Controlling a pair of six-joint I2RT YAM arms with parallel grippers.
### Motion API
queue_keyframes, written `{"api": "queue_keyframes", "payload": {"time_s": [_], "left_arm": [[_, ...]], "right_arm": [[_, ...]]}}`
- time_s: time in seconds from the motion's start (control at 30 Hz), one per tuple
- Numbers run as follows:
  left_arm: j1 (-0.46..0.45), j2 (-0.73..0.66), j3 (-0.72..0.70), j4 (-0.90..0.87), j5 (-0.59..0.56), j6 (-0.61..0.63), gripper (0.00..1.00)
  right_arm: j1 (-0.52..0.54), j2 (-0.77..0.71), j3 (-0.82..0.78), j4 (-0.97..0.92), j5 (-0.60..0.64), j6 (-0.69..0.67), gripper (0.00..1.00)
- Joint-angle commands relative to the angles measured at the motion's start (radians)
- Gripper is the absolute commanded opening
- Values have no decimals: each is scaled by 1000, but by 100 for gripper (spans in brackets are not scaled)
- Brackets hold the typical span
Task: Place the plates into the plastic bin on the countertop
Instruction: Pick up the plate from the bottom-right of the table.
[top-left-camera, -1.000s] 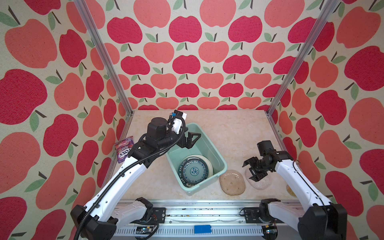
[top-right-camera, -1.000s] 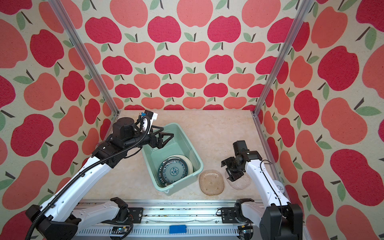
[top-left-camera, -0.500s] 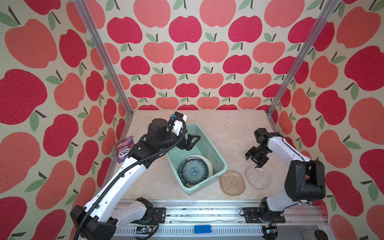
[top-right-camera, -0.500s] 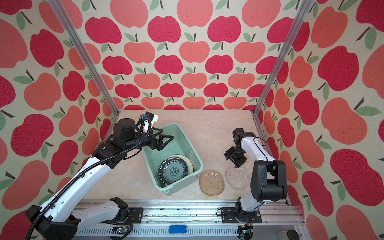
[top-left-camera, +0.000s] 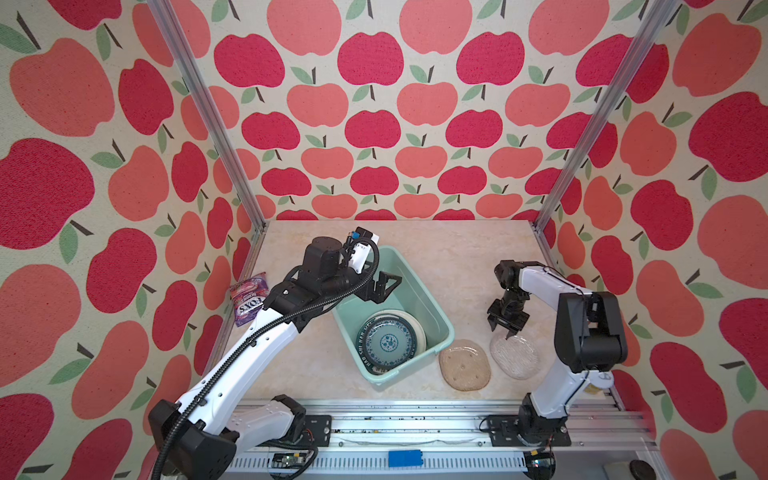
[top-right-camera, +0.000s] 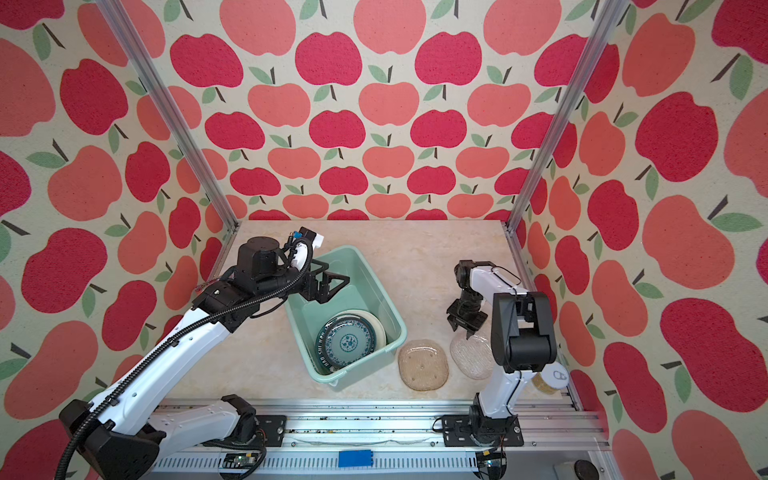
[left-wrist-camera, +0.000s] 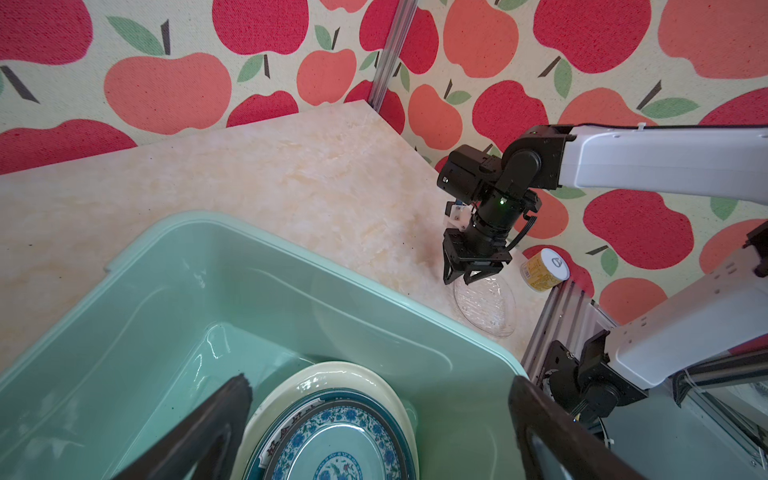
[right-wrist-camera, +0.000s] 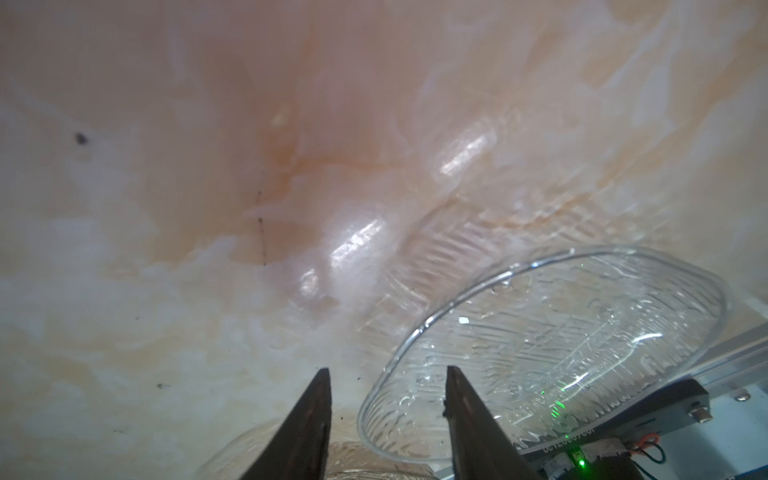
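Note:
The mint-green plastic bin (top-left-camera: 420, 291) (top-right-camera: 374, 286) (left-wrist-camera: 166, 291) stands mid-countertop (top-left-camera: 449, 249). Inside it a teal floral plate (top-left-camera: 390, 344) (left-wrist-camera: 345, 449) tops a stack, with a cream plate (top-left-camera: 419, 332) showing beneath. On the counter beside the bin lie a tan squarish plate (top-left-camera: 464, 365) (top-right-camera: 423, 365) and a clear glass plate (top-left-camera: 517, 359) (left-wrist-camera: 486, 303) (right-wrist-camera: 582, 332). My left gripper (top-left-camera: 384, 289) (top-right-camera: 328, 286) (left-wrist-camera: 380, 382) hangs wide open and empty over the bin. My right gripper (top-left-camera: 508, 330) (top-right-camera: 464, 326) (right-wrist-camera: 388, 372) points down, jaws astride the glass plate's far rim with a gap left.
A purple candy bag (top-left-camera: 248, 303) lies against the left wall. A yellow can with a white lid (top-right-camera: 550, 378) (left-wrist-camera: 544, 270) stands in the near right corner behind my right arm. An aluminium rail (top-left-camera: 415, 415) runs along the front edge.
My right arm has folded, elbow up, and its gripper has come down onto the glass plate's far rim with the jaws narrowing. The left arm has hardly moved.

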Motion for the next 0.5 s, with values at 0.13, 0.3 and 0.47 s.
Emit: {"api": "queue_keyframes", "payload": {"time_s": [0.13,0.3,0.47], "left_arm": [[-4,4,41,-18,4,24,100],[-4,4,46,-35,-1,36,100],[-5,3,44,-37,-12,40,100]], "right_arm": [[21,61,38,-33,33,-26,33],[28,89,45,-31,31,-34,26],[31,112,52,-34,36,-40,21]]}}
